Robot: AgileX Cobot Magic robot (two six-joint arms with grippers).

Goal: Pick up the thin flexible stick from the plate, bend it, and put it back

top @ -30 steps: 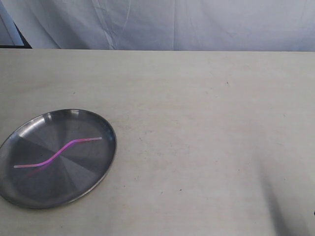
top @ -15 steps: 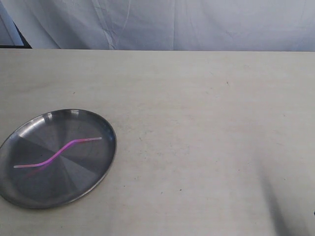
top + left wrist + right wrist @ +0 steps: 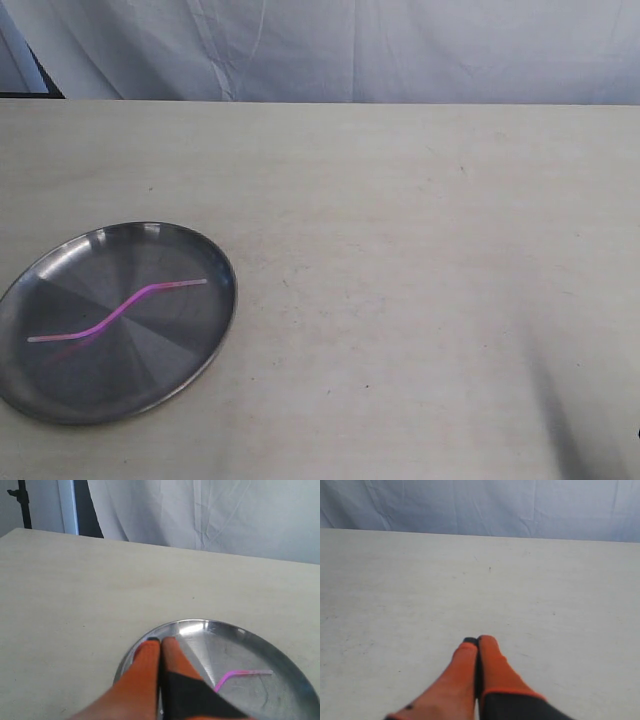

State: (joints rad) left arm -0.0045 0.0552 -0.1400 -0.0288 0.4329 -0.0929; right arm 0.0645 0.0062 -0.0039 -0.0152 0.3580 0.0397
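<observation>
The thin flexible stick (image 3: 120, 310), pink-magenta with pale ends and bent into a shallow S, lies across the round silver plate (image 3: 205, 355) at the table's near left. One end of the stick (image 3: 242, 673) also shows in the left wrist view, on the plate (image 3: 280, 655). My left gripper (image 3: 160, 641) is shut with nothing in it; its orange fingertips hang over the plate's edge, apart from the stick. My right gripper (image 3: 477, 641) is shut and empty above bare tabletop. Neither gripper appears in the exterior view.
The pale wooden table (image 3: 420, 250) stretches to the right of the plate. A white cloth backdrop (image 3: 350, 50) hangs behind its far edge. A dark stand (image 3: 22, 502) rises at a far corner in the left wrist view.
</observation>
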